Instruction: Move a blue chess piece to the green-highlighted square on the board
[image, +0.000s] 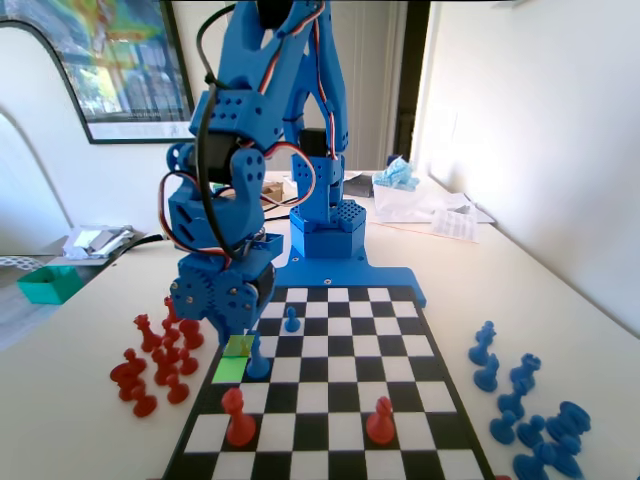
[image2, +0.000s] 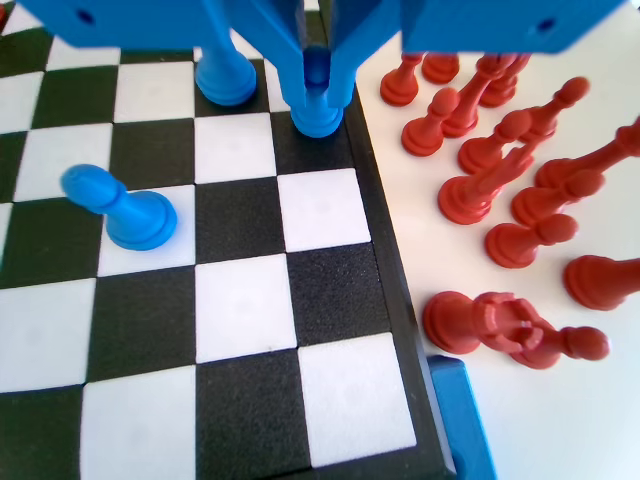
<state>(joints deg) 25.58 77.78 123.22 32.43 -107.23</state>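
Observation:
My gripper (image: 243, 338) is low over the board's (image: 335, 398) left edge column in the fixed view, above the yellow-olive square (image: 238, 347). The green-highlighted square (image: 229, 369) lies just in front of it, one row nearer the camera. In the wrist view both jaws of the gripper (image2: 318, 95) press on a blue chess piece (image2: 318, 118). Its base rests on a black square at the board's (image2: 240, 300) right edge. A taller blue piece (image: 258, 360) (image2: 225, 78) stands one column inward, right of the green square in the fixed view.
Another blue pawn (image: 291, 320) (image2: 130, 212) stands nearer the arm. Two red pawns (image: 238, 418) (image: 380, 422) stand on the board's near rows. Red pieces (image: 160, 360) (image2: 500, 190) crowd the table beside the gripper's edge. Spare blue pieces (image: 520, 410) lie on the table at the right in the fixed view.

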